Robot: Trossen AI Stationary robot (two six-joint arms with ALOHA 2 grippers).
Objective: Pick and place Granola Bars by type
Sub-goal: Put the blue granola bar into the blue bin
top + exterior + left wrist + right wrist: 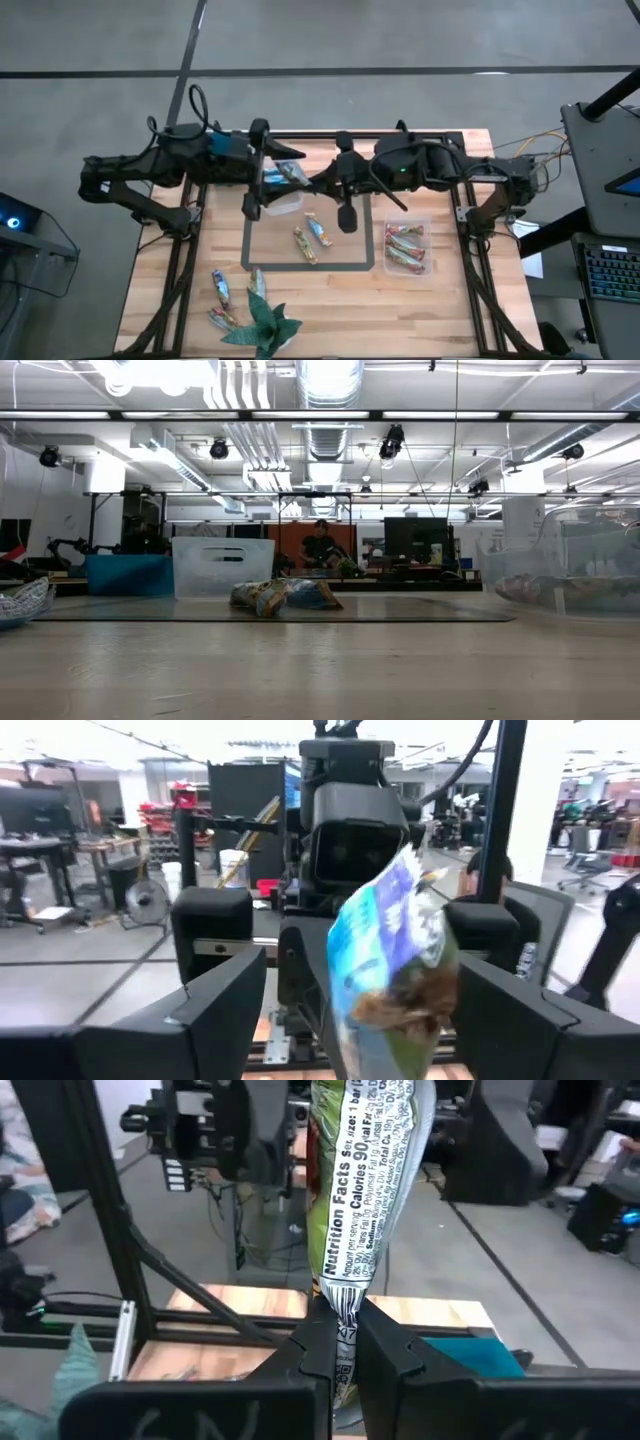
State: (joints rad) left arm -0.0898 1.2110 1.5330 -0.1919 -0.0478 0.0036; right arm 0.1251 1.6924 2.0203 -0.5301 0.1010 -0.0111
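My right gripper (318,180) is shut on one granola bar (284,175), blue on the face seen in the left wrist view and green with printed nutrition text in the right wrist view. It hangs in the air over the left clear tub (281,203). My left gripper (255,168) faces it, open wide, one finger (215,995) on each side of the bar (395,970), touching nothing. Two bars (303,243) (318,228) lie inside the taped rectangle. Brown and red bars (407,247) lie in the right tub. Three more (220,286) lie near the left corner. My right gripper (345,1338) pinches the bar's flat end seam (347,1312) between its two fingers. The fingers come level from the table's right side, along the bar. The bar (365,1180) is lifted clear and sticks straight out from the fingertips toward the left gripper.
A green paper plant figure (263,325) stands at the near edge by the loose bars. Dark tape (310,267) marks a rectangle mid-table. The low view shows the two bars (285,595) and both tubs (222,567) (570,575). A person sits far behind the table.
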